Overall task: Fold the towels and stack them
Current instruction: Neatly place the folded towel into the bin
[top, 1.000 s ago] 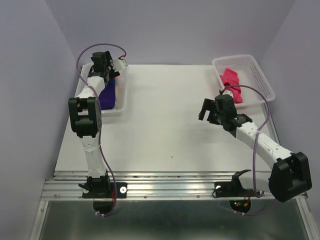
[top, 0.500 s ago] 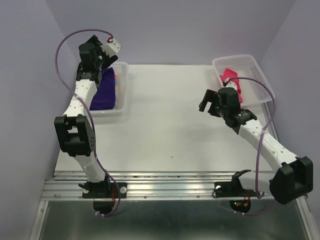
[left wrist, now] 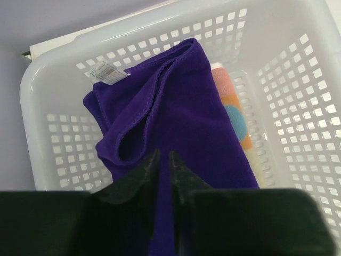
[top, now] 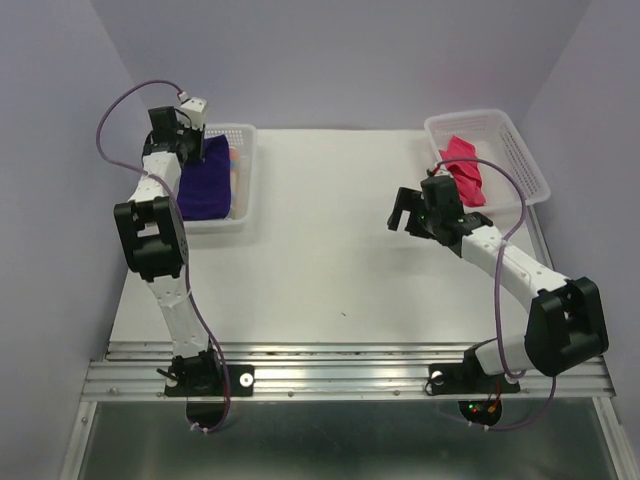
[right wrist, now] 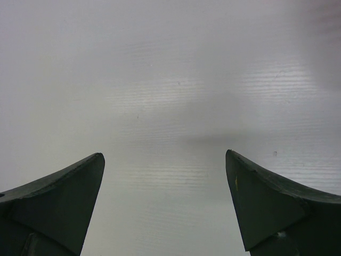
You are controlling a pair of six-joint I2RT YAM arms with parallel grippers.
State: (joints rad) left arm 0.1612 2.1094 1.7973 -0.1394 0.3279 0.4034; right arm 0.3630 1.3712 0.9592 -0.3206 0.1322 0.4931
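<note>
Towel of deep purple (left wrist: 176,117) lies loosely folded in the white perforated basket (left wrist: 298,80) at the table's far left, its near end cut off in the wrist view by the left gripper (left wrist: 164,154), whose jaws are drawn in to a thin slit above the cloth, with purple filling the gap between them. A white care label (left wrist: 109,72) sticks out at the towel's far corner. Beside and partly under it, against the basket's right wall, only a narrow strip of a striped towel (left wrist: 234,120) shows, pastel orange and pink with a blue dot; the rest of it is hidden beneath the purple one. From overhead the left claw itself is hard to make out behind its own wrist, poised over the basket's far end. Across the white table (top: 330,230), a hot pink towel (top: 463,165) sits crumpled in the second basket (top: 520,150) at the far right, with the arm's purple cable crossing in front of it. The right gripper (right wrist: 164,154) hangs over bare tabletop just left of that basket, jaws spread wide and holding nothing.
</note>
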